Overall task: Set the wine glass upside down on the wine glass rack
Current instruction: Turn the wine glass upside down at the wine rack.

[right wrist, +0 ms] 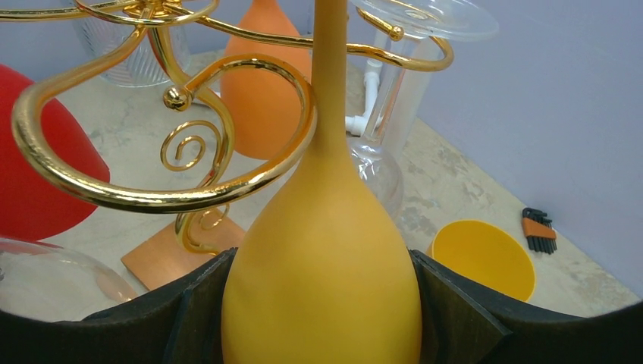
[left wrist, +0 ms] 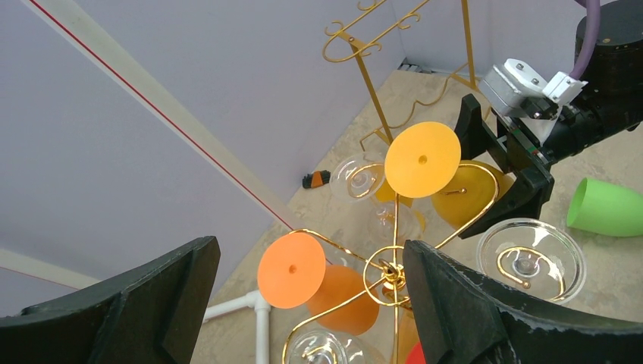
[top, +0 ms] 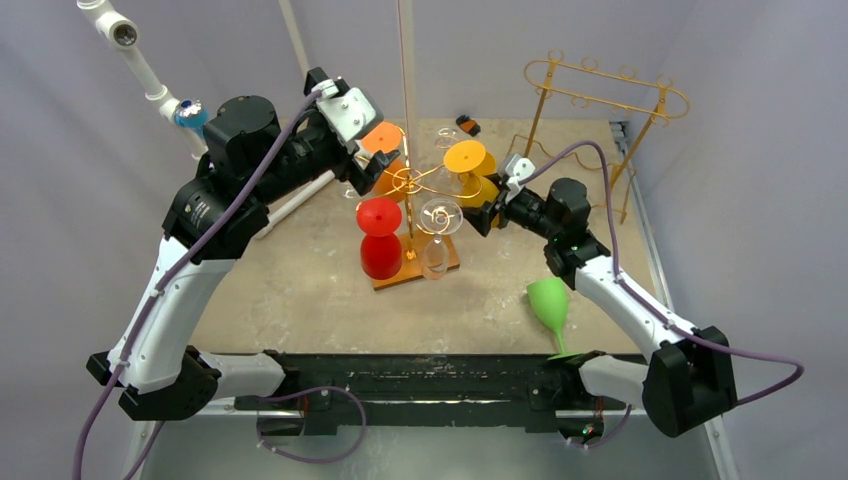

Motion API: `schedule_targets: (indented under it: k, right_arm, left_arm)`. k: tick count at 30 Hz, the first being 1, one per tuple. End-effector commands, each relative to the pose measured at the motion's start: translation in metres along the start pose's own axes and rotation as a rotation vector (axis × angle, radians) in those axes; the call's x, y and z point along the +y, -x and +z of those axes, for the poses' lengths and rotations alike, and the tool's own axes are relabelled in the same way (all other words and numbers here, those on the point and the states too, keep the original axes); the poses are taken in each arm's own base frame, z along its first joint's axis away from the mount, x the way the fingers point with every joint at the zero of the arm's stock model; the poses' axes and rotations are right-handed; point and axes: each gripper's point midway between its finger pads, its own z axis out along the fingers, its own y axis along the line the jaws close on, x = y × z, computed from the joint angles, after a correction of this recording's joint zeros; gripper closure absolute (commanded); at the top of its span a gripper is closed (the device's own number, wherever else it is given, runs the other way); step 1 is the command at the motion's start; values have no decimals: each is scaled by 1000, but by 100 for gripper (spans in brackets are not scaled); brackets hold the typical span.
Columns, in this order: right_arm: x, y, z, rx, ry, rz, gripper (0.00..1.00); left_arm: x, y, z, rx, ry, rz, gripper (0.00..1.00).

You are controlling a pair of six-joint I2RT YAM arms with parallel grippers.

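Observation:
My right gripper (right wrist: 322, 303) is shut on the bowl of a yellow wine glass (right wrist: 322, 250), held upside down with the stem pointing up. The stem rises close beside a curved arm of the gold wine glass rack (right wrist: 152, 193); its foot is cut off at the top of the right wrist view. From above, the yellow foot (top: 470, 157) sits higher than the rack's arms (top: 408, 180), right gripper (top: 490, 205) beside it. My left gripper (left wrist: 311, 296) hangs open above the rack (left wrist: 390, 265), over an orange glass (left wrist: 292, 269) and apart from it.
Orange (top: 385, 140), red (top: 380, 235) and clear (top: 438, 215) glasses hang on the rack. A green glass (top: 548, 300) lies on the table at the right. A yellow cup (right wrist: 481, 258) and hex keys (right wrist: 540, 230) lie behind. A second gold rack (top: 605, 90) stands back right.

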Motion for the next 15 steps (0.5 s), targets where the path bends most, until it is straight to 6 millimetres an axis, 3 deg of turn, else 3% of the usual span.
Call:
schedule_targets:
  k: [1,9,15]
  right_arm:
    - [9,17,4,-66,63,-63,91]
    - [18,14,12,-53,91,-66,92]
    - [25,19,5,-92,100,-89,93]
  left_arm:
    - [9,9,-2,-26,46,-29,0]
    - [9,8,-1,-23,48,-24,0]
    - [10,9,-1,-26,50,-22,0]
